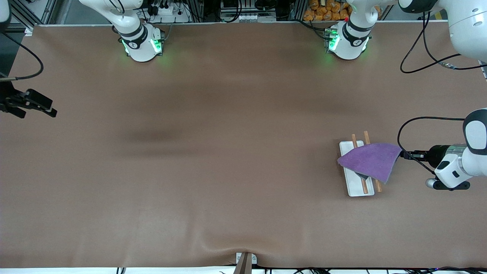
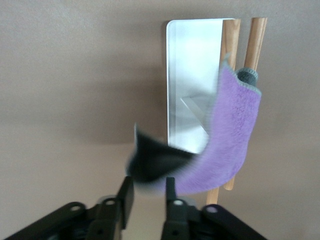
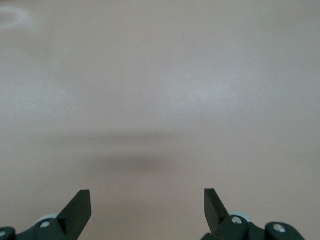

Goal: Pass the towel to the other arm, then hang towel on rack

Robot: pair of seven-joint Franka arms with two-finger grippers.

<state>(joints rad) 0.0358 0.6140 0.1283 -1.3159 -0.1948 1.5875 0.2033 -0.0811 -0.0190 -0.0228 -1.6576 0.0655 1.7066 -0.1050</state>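
Note:
The purple towel (image 1: 371, 160) hangs over the two brown rods (image 1: 366, 137) of the rack, above its white base plate (image 1: 355, 184), at the left arm's end of the table. In the left wrist view the towel (image 2: 230, 135) sags from the rods (image 2: 257, 40) over the base plate (image 2: 192, 65), and its dark grey corner (image 2: 150, 162) is blurred just off my fingertips. My left gripper (image 1: 405, 155) (image 2: 148, 182) is open beside that corner, with bare table showing between the jaws. My right gripper (image 1: 51, 111) (image 3: 147, 197) is open and empty, waiting at the right arm's end of the table.
The brown table cover (image 1: 213, 152) stretches between the two arm bases (image 1: 142, 47) (image 1: 348, 43). A black cable (image 1: 411, 125) loops by the left wrist. A small mount (image 1: 245, 260) sits at the table's front edge.

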